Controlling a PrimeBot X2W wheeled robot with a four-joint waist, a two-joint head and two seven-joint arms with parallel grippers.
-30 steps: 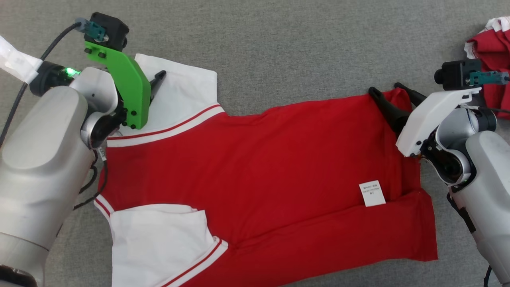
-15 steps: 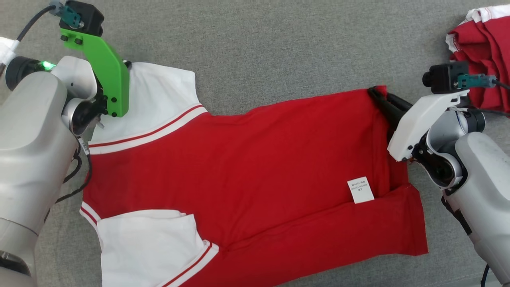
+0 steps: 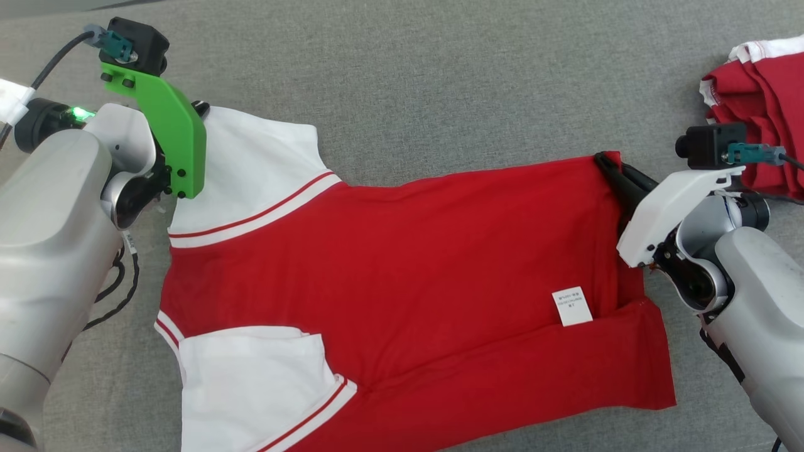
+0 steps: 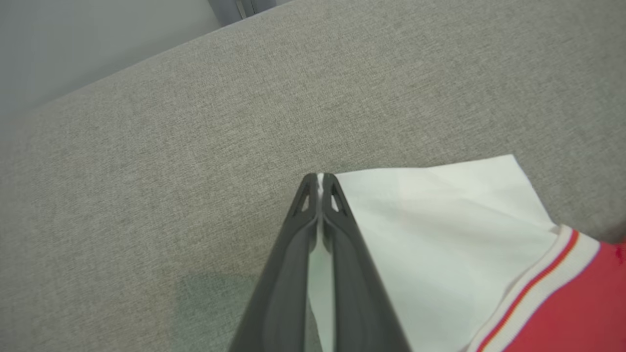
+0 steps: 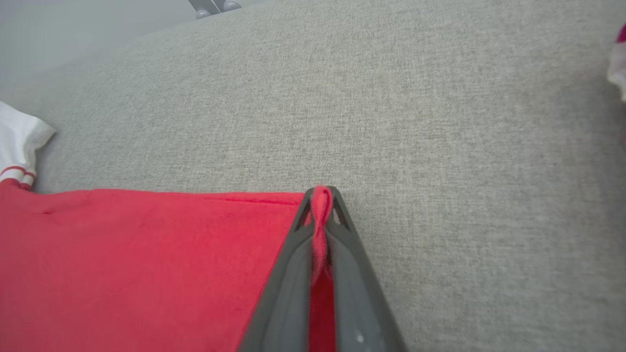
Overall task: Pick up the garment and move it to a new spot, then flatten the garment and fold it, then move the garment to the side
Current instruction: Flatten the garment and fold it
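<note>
Grey fabric surface [image 3: 440, 75], red-and-white garment [image 3: 408, 263] spread flat mid-frame: both grips just landed.
Crumpled red pile [image 3: 760, 119] sits far right, apart. Left gripper [image 4: 320, 182] now pinches the far white sleeve [image 3: 251, 157] edge, right gripper [image 5: 321, 195] the far hem corner [image 5: 281, 200]; both were spread a second ago. Looks ready to fold toward the robot.

"What else is on that grey cloth counter [image 3: 440, 75]?"
"A crumpled red heap [image 3: 763, 119] with white trim, bunched up by the counter's right edge."
"And past the counter?"
"Beyond its far edge there's pale floor [image 4: 73, 44] and some small grey fittings [image 5: 212, 6], too cut off to name."
</note>
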